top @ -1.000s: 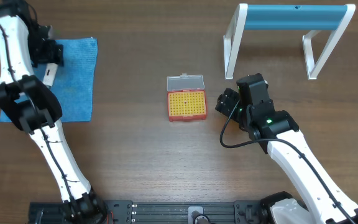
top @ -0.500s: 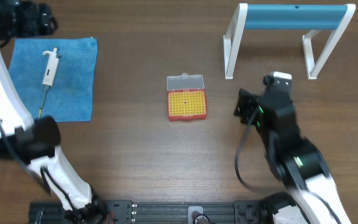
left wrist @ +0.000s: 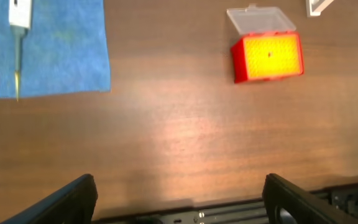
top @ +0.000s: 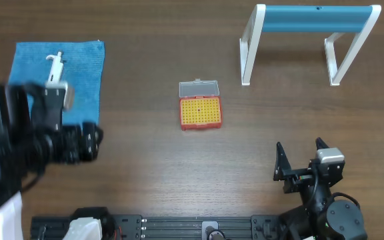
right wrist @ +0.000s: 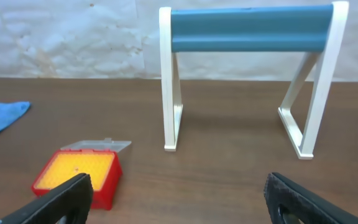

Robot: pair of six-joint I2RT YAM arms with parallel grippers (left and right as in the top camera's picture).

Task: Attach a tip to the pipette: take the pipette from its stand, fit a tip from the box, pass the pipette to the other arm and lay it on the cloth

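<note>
Recorded the pipette (top: 54, 69) lying flat on the blue cloth (top: 85, 60) at the table's far left, free of both grippers. Noted a thin yellowish tip (left wrist: 17, 84) on its lower end, also resting on the cloth.

Judged the laying-down step finished, and with it the task as far as could be told: stand (top: 315, 19) bare of any pipette, tip fitted, pipette on the cloth. Judged the next move to call for little: no fresh grasp, only arms kept clear of the cloth so as not to nudge the pipette.

Logged the left gripper (left wrist: 179, 193) lifted over bare table (top: 145, 180), just off the cloth's near edge. Found its jaws spread wide, holding nothing and touching nothing.

Logged the right gripper (top: 301, 159) at the right, close to its own base and well apart from the tip box (top: 200, 112). Found its jaws likewise wide apart and empty, facing the stand across bare wood.

Listed the tip box mid-table, between cloth and stand, with red walls, a yellow rack and a clear lid (top: 199, 87) folded back on the far side.
</note>
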